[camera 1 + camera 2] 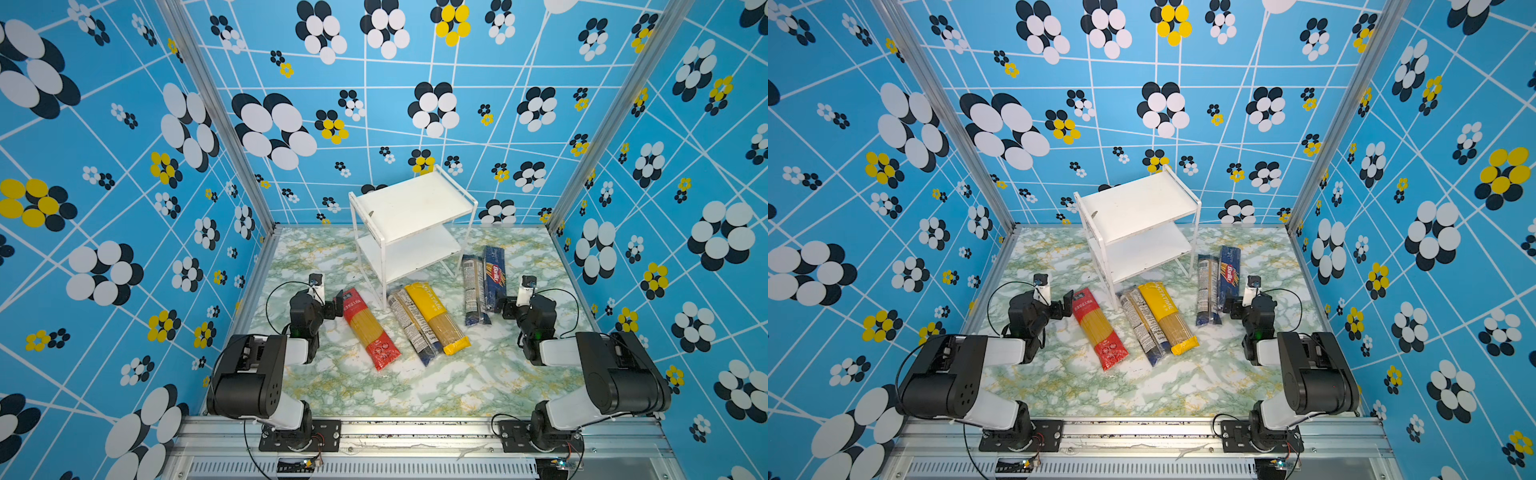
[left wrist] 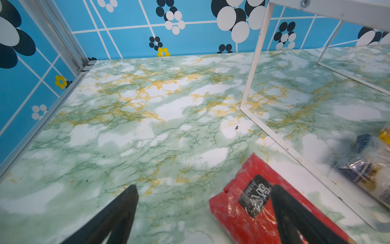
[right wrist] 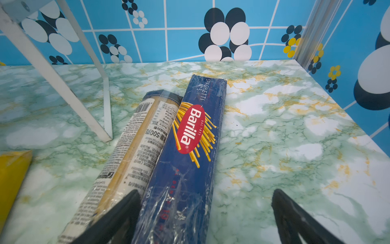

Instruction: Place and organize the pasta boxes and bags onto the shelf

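A: Nearest us, the surface (image 1: 415,386) is lying bare. Both pincers are hanging released, gripping nothing. The left pincer (image 2: 203,189) is gaping over the far end of the red pack (image 1: 370,328). The right pincer (image 3: 205,191) is straddling the near end of the box (image 3: 190,147).

B: What is worrying you on the right?

A: One finger (image 3: 118,211) is sitting over the seam where the right clear pack (image 3: 135,143) is touching the box. Closing there, I judge, is risking a pinch on both, or a slip on the film.

B: And gripping by an end?

A: These packs are long. Held at one end, they are likely drooping or swinging.

B: What is standing in the way?

A: In the middle, the left clear pack (image 1: 411,328) and the yellow pack (image 1: 436,316) are lying touching, with their far ends just beside the near leg of the shelf (image 1: 411,199). A swinging pack could be knocking that thin frame.

B: And the shelf itself?

A: It is standing at the far middle with both boards bare. All five packs are lying on the surface in front of it or to its right.
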Available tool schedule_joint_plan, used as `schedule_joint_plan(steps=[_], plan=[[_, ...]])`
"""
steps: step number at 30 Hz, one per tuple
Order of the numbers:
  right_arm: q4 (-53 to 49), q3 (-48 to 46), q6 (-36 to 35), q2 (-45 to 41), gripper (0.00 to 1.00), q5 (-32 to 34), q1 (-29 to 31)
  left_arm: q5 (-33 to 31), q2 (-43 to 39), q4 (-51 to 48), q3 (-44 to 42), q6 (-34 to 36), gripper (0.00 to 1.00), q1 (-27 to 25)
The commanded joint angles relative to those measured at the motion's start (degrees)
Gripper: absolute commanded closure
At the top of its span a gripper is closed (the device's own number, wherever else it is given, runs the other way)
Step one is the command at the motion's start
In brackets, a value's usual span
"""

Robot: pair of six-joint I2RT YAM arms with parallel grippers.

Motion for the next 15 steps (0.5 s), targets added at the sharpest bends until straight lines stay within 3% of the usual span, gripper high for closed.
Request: schedule_joint_plan(steps=[1, 8, 12, 15], plan=[[2.8, -0.5, -1.4, 0.2, 0.01, -2.8, 0.5, 2.2, -7.0, -8.1, 2.3, 1.0, 0.01, -0.3], [-12.3, 4.6, -2.3, -6.4, 0.05, -5.5, 0.5, 5.5, -18.9, -27.5, 8.8, -8.2, 0.01, -0.8], [-26.3, 9.3, -1.7, -12.8, 0.05, -9.0, 0.5, 6.8, -20.9, -36.7, 11.5, -16.8, 0.01, -1.1], [-33.0, 11.6, 0.0, -17.5, 0.05, -15.8, 0.5, 9.4, -20.7, -44.0, 13.7, -23.1, 0.01, -1.1]])
